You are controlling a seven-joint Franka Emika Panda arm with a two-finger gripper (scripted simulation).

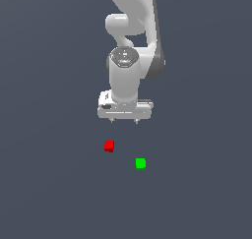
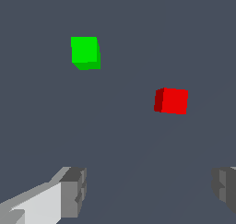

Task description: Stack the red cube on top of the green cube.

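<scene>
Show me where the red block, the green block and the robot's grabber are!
red cube [image 1: 109, 145], exterior view, its front face.
green cube [image 1: 141, 163], exterior view, its front face.
gripper [image 1: 125, 120], exterior view, midway between its fingertips.

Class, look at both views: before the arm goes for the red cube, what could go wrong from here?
1. The red cube is far smaller than the open gripper, so a slightly off-centre descent could push it aside instead of gripping it.
2. The green cube lies close by, apart from the red one; a wide finger might knock it during the approach.
</scene>
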